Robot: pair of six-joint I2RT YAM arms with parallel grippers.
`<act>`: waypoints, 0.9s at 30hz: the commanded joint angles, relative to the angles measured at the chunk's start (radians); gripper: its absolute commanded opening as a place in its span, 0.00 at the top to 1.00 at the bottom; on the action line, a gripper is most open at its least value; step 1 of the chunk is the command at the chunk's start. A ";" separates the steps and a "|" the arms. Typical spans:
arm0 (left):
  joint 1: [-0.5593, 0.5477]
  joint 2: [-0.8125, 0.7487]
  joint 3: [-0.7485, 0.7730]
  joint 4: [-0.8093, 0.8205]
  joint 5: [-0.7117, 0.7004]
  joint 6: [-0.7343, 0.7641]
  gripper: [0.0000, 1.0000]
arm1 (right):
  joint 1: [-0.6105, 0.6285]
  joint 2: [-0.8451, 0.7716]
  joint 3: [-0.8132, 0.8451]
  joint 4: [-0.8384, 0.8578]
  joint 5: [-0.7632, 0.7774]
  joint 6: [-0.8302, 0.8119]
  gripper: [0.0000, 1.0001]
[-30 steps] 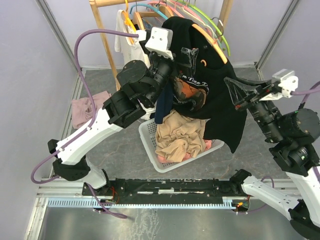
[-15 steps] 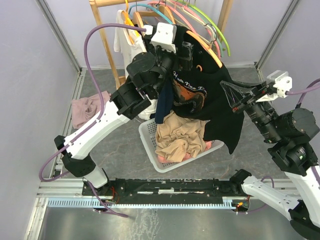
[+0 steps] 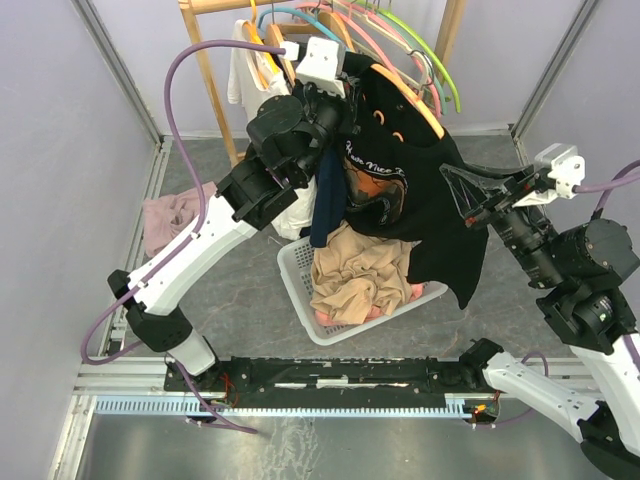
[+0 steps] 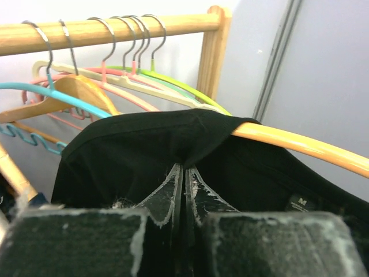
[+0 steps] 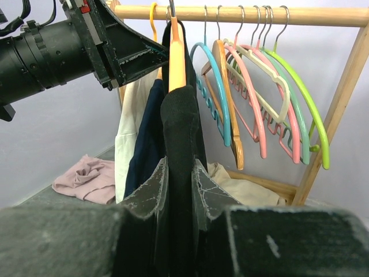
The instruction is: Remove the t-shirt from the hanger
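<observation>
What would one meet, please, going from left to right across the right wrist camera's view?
Pink cloth → white garment → navy garment → black t-shirt → blue hanger → wooden hanger → pink hanger → green hanger → rack post.

Black t-shirt (image 3: 436, 205), chest print (image 3: 376, 164): a line of white script above an orange graphic, creased by folds; "Nice" reads, the letters either side are unclear.
Neck label (image 4: 298, 202), inside the collar: white mark resembling "M"; smaller print below illegible.
</observation>
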 commanded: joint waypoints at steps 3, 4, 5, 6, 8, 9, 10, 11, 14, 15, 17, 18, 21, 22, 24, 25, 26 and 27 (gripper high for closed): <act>0.004 0.002 0.011 0.044 0.198 -0.031 0.97 | -0.005 0.011 0.000 0.140 0.021 0.012 0.98; 0.003 -0.002 0.011 0.039 0.235 -0.036 0.97 | -0.005 0.017 -0.004 0.146 0.026 0.013 0.98; 0.003 -0.006 0.012 0.032 0.274 -0.037 0.97 | -0.005 0.023 -0.009 0.152 0.030 0.013 0.98; 0.003 -0.012 0.012 0.026 0.319 -0.040 0.97 | -0.005 0.030 -0.013 0.158 0.033 0.013 0.98; 0.002 -0.020 0.011 0.014 0.404 -0.042 0.97 | -0.005 0.044 -0.020 0.169 0.040 0.016 0.98; 0.002 -0.026 0.010 0.010 0.441 -0.047 0.97 | -0.005 0.049 -0.024 0.173 0.042 0.019 0.98; 0.002 -0.030 0.009 0.007 0.472 -0.052 0.97 | -0.005 0.054 -0.026 0.177 0.045 0.021 0.98; 0.001 -0.034 0.008 0.000 0.513 -0.056 0.97 | -0.004 0.059 -0.029 0.182 0.046 0.023 0.98; 0.002 -0.045 0.000 -0.009 0.613 -0.080 0.97 | -0.005 0.071 -0.034 0.194 0.050 0.025 0.98; 0.002 -0.047 0.000 -0.015 0.627 -0.087 0.97 | -0.005 0.074 -0.033 0.194 0.051 0.026 0.98; 0.001 -0.052 -0.003 -0.036 0.623 -0.094 0.97 | -0.004 0.077 -0.035 0.198 0.053 0.028 0.98; 0.002 -0.055 -0.005 -0.047 0.600 -0.094 0.96 | -0.005 0.079 -0.036 0.198 0.054 0.027 0.98; 0.001 -0.076 -0.028 -0.068 0.505 -0.087 0.64 | -0.005 0.078 -0.038 0.197 0.054 0.029 0.98; 0.002 -0.087 -0.042 -0.065 0.473 -0.085 0.52 | -0.005 0.079 -0.039 0.196 0.053 0.028 0.98; 0.001 -0.114 -0.077 -0.040 0.434 -0.077 0.38 | -0.005 0.079 -0.039 0.193 0.051 0.028 0.98; 0.001 -0.132 -0.097 -0.020 0.421 -0.073 0.34 | -0.005 0.080 -0.039 0.191 0.049 0.028 0.98; 0.002 -0.144 -0.117 -0.002 0.411 -0.066 0.33 | -0.005 0.080 -0.038 0.189 0.046 0.028 0.98; 0.002 -0.155 -0.132 0.015 0.400 -0.060 0.31 | -0.005 0.079 -0.038 0.187 0.046 0.027 0.98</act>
